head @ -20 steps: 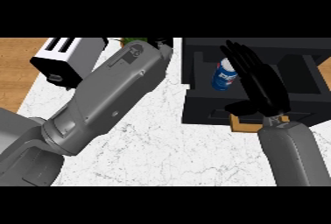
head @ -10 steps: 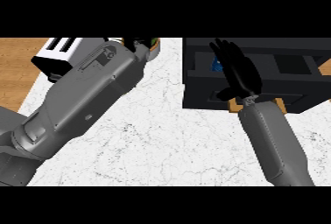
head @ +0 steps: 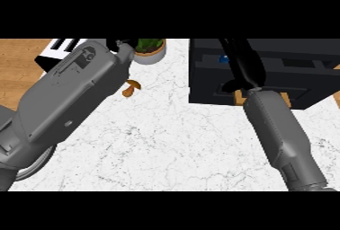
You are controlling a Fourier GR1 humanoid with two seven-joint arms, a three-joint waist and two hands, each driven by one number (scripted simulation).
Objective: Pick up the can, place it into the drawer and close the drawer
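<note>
Inside the drawer: the can [head: 224,58] shows only as a blue sliver, so placing looks done.
Drawer [head: 212,85]: a dark box open at the marble bench [head: 172,143] edge, not yet closed.
Right hand [head: 244,67]: fingers straight, stretched over the drawer, holding nothing visible, probably set to push.
Left hand [head: 123,44]: mostly hidden near the potted plant [head: 149,47]; its fingers cannot be made out.
</note>
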